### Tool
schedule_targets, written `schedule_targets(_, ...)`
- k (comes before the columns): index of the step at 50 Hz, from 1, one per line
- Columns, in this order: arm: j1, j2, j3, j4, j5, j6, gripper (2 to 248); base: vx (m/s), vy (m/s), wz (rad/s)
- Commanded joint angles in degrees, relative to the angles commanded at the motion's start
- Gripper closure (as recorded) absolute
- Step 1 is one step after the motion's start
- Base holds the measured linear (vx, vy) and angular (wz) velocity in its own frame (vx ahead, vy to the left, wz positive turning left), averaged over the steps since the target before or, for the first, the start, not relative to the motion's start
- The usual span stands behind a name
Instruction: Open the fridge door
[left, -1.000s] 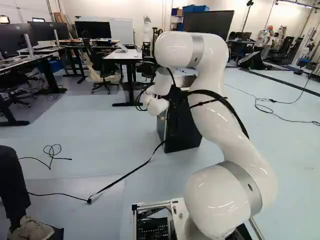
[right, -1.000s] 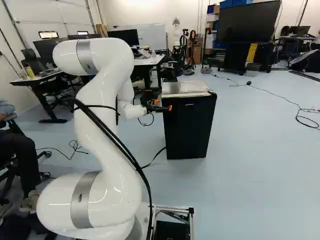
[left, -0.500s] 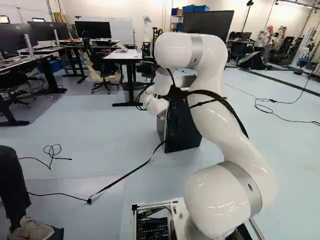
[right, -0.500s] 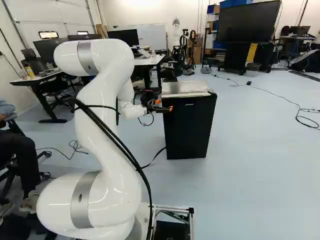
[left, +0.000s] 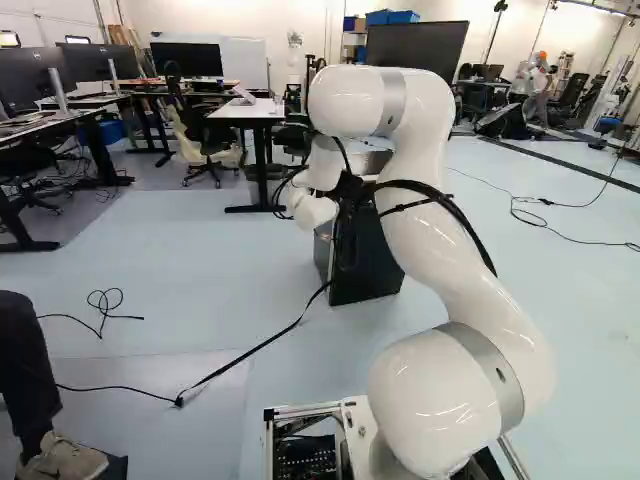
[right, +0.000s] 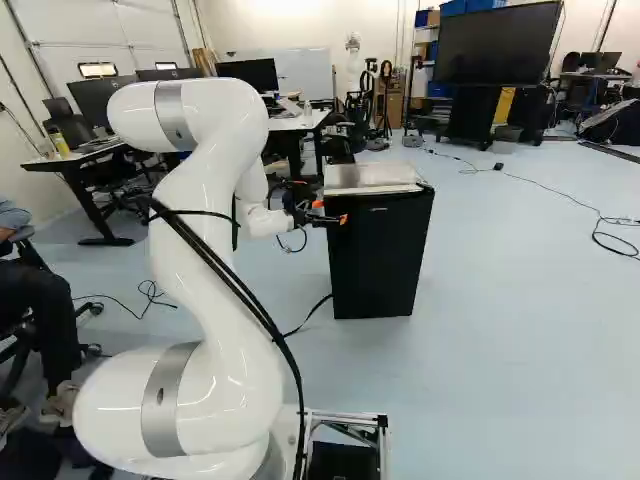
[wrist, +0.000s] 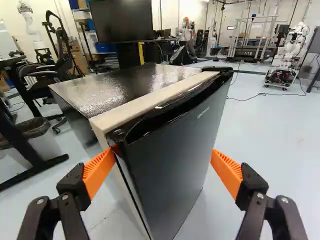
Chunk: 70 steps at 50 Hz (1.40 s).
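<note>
Fridge (right: 380, 255) stands at one o'clock from the arm (right: 230, 440), its door (wrist: 175, 175) seemingly shut. The hand (wrist: 163, 154) is spread wide, gripping nothing; one orange pad (wrist: 97, 172) sits by the door's upper corner (contact is hard to tell), presumably to pry there.

Glossy white jointed arm (left: 425, 235) stands raised, bent over at top, forearm angled down; black two-fingered gripper (right: 331, 211) points ahead, ridged orange pads (wrist: 98, 172) wide apart
</note>
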Motion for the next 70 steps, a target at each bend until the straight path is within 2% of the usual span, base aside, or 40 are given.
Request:
schedule_targets(14, 0.22, 1.45, 2.38, 2.48, 0.00, 0.00, 3, 0.000, 0.000, 0.000)
schedule_targets(48, 1.57, 8.54, 14.07, 9.77, 0.00, 0.00, 3, 0.000, 0.000, 0.000)
schedule_targets(57, 2.89, 10.39, 17.17, 12.06, 0.00, 0.00, 3, 0.000, 0.000, 0.000)
schedule_targets(70, 5.75, 11.79, 19.53, 12.65, 0.00, 0.00, 3, 0.000, 0.000, 0.000)
